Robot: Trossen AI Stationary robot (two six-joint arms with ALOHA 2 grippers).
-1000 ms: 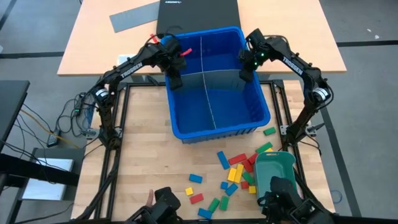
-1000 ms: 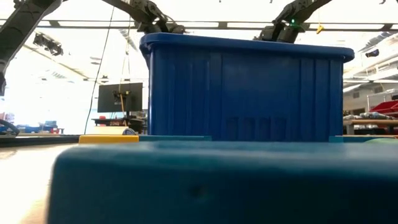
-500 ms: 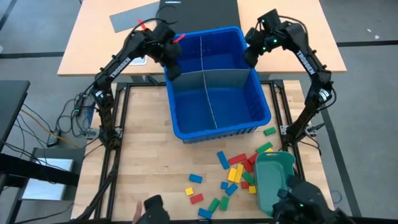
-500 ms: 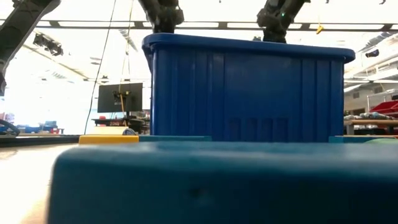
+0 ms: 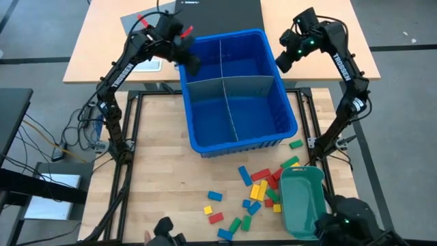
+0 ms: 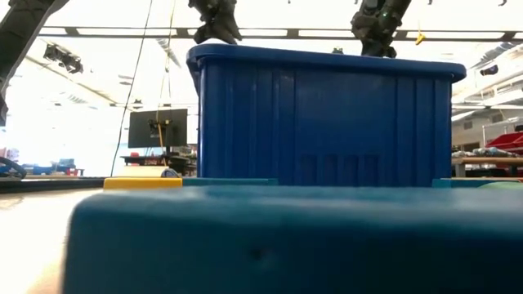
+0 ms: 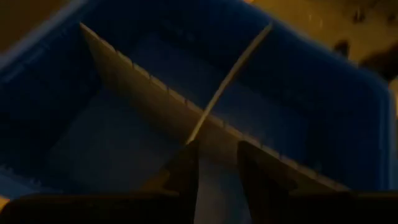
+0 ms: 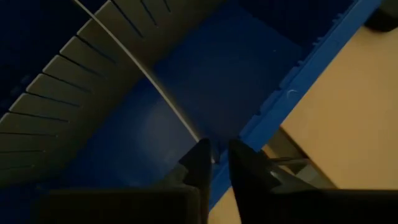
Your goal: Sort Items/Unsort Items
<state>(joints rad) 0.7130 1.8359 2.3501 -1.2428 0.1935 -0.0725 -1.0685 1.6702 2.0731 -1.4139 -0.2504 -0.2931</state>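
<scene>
Lying scattered every which way, the blocks [image 5: 259,189] sat between bin [image 5: 235,140] and tray [image 5: 300,205]. Left gripper [image 5: 190,60] was apart, right gripper [image 5: 285,60] nearly together, both empty above the rim.

We see the toy blocks [image 5: 263,190], small rectangular pieces in red, yellow, green and blue, lying loose on the wooden table. Most cluster together in a jumbled heap; a few lie apart, among them a green block [image 5: 295,144] and a blue block [image 5: 214,196].
</scene>
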